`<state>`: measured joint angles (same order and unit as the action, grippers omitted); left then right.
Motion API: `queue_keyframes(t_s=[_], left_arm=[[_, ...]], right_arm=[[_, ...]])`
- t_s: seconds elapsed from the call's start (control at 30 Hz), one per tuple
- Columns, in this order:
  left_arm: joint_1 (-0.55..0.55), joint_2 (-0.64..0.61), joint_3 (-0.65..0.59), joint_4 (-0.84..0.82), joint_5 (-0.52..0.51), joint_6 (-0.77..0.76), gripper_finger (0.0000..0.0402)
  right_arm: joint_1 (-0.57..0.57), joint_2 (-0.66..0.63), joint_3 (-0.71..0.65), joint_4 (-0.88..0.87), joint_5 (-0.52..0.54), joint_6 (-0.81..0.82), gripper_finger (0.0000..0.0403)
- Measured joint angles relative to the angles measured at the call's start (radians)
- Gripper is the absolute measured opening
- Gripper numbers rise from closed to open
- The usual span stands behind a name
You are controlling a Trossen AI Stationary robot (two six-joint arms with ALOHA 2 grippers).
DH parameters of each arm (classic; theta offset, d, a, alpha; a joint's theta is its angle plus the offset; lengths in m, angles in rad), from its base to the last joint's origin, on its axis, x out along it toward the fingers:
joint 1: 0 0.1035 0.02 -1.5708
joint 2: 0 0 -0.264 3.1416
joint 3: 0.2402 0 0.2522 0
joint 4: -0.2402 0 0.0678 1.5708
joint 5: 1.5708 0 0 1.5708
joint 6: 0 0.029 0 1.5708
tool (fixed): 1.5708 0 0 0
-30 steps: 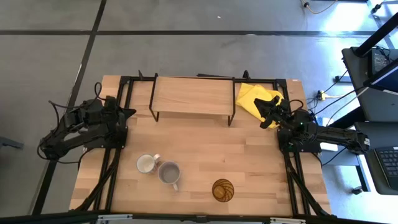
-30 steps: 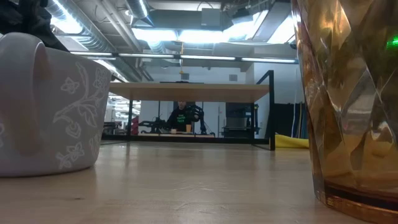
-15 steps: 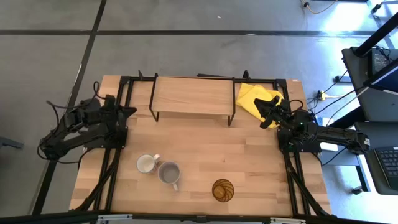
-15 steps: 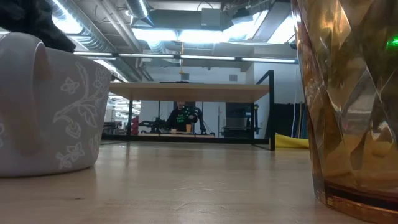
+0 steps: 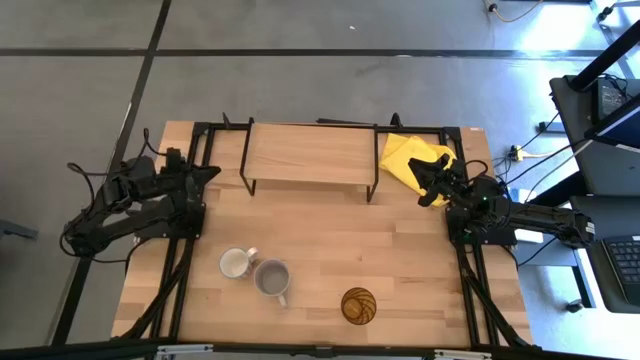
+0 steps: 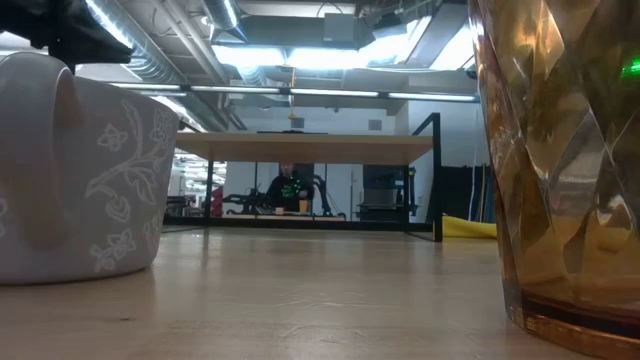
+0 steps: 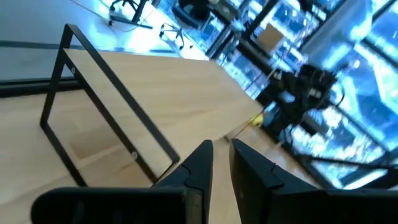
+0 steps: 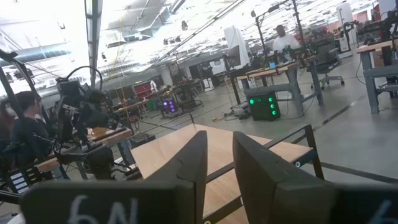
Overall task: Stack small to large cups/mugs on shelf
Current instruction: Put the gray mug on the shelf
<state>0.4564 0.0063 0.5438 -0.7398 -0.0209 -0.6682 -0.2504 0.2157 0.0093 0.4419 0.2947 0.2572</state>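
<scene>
Sitting unstacked on the table (image 5: 400, 250): white mug (image 5: 235, 263), grey mug (image 5: 271, 278), tumbler (image 5: 359, 305); shelf (image 5: 308, 153) bare; left gripper (image 7: 219, 163) and right gripper (image 8: 219, 155) slightly parted, holding nothing.

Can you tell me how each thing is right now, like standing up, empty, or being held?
white mug: upright on the table, empty, touching the grey mug.
grey mug: upright, empty, not held.
amber tumbler: upright, standing alone, not held.
shelf: standing at the table's back, nothing on top.
yellow cloth: crumpled beside the shelf.
left end effector: fingers slightly apart, holding nothing.
right end effector: fingers slightly apart, holding nothing.
</scene>
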Motion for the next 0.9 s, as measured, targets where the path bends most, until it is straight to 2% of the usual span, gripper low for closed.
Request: queue_keyframes(t_s=[0.33, 0.43, 0.67, 0.8, 0.9], left_arm=[[0.0, 0.0, 0.0, 0.0, 0.019, -0.111, 0.0048], [0.0, 0.0, 0.0, 0.027, 0.082, -0.084, 0.0048], [0.0, 0.0, 0.0, 0.258, 0.246, 0.035, 0.0048], [0.0, 0.0, 0.0, 0.272, 0.303, 0.075, 0.0048], [0.0, 0.011, 0.0, 0.272, 0.394, 0.072, 0.0048]], right_arm=[[0.0, 0.0, 0.0, 0.0, 0.0, -0.001, 0.0078], [0.0, 0.0, 0.0, 0.0, 0.0, -0.002, 0.0078], [0.0, 0.0, 0.0, 0.0, 0.0, -0.001, 0.0078], [0.0, 0.0, 0.0, 0.0, 0.0, -0.002, 0.0078], [0.0, 0.0, 0.0, 0.0, 0.0, 0.0, 0.0078]])
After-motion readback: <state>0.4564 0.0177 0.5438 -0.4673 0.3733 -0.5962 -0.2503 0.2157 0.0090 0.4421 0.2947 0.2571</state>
